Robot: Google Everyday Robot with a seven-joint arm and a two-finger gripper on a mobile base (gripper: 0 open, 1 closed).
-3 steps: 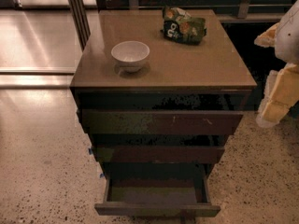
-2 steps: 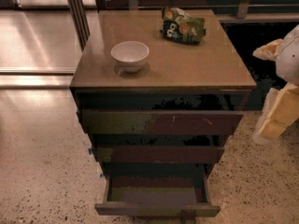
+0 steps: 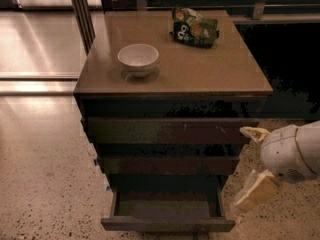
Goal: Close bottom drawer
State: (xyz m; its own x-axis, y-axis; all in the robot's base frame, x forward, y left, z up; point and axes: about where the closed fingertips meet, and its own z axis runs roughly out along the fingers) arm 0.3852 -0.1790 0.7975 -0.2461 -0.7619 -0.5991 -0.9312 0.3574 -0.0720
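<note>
The bottom drawer (image 3: 167, 223) is the lowest of the dark brown cabinet's three drawers. It stands pulled out, its shallow grey-brown tray (image 3: 167, 207) showing and empty. The middle drawer front (image 3: 167, 164) and the wider scratched top drawer front (image 3: 170, 130) stick out a little less each. My gripper (image 3: 253, 163) is to the right of the cabinet, about level with the cabinet top and off the floor. It is open, with one pale finger (image 3: 253, 133) above and one (image 3: 257, 190) below. It touches nothing.
On the cabinet top (image 3: 215, 74) stand a white bowl (image 3: 138, 58) and a green snack bag (image 3: 195, 31). Speckled floor (image 3: 45, 184) lies left and in front. A dark metal post (image 3: 80, 14) rises behind the cabinet's left corner.
My gripper has come down from higher than the cabinet top to about level with it, and moved left toward the cabinet. The drawers have not moved.
</note>
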